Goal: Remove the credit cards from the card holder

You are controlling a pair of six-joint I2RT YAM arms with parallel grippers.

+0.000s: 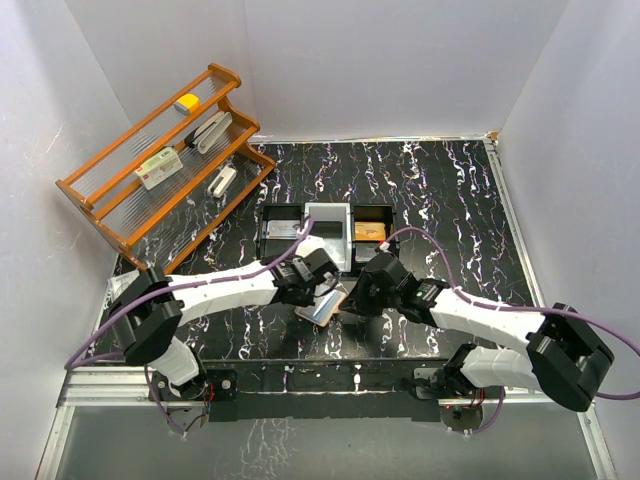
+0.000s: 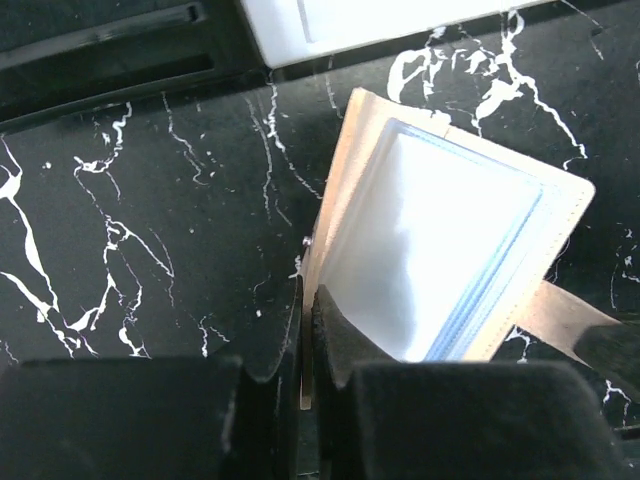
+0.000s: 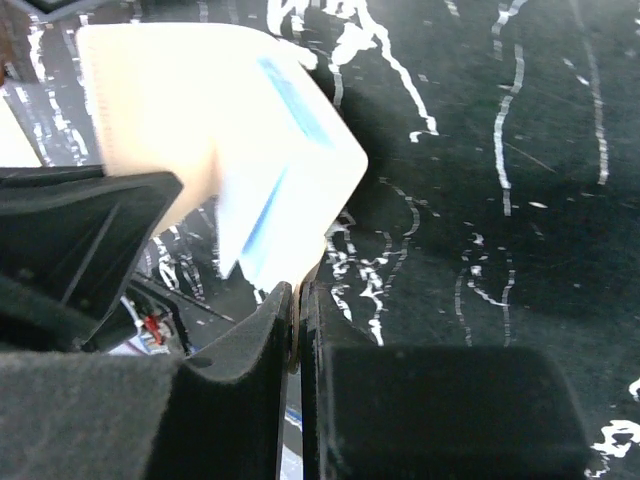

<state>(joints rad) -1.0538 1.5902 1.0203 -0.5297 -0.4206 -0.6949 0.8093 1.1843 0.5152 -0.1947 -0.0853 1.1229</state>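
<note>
At the far left, against the wall, stands an orange-brown wooden rack (image 1: 150,170) with a few small white items on its shelves. My left gripper (image 2: 308,310) has its two black fingers pressed together on one thin edge of the beige-tan leather card holder (image 2: 450,230), so the cover is pinched between them. The holder is open between my two grippers, low over the black marble-patterned table (image 1: 450,190). I cannot tell if it rests on the table. Its clear inner sleeves face up, and a blue-grey edge shows inside them, but I cannot say if this is a card. The beige snap tab (image 2: 570,320) sticks out to the side. Just behind the holder sits a black-and-grey three-compartment tray (image 1: 327,225): a blue-grey plastic card (image 1: 283,230) lies in its left compartment and an orange-brown plastic card (image 1: 370,232) in its right one. My right gripper (image 3: 297,295) is closed too — its fingers clamp the snap tab of the same holder.
</note>
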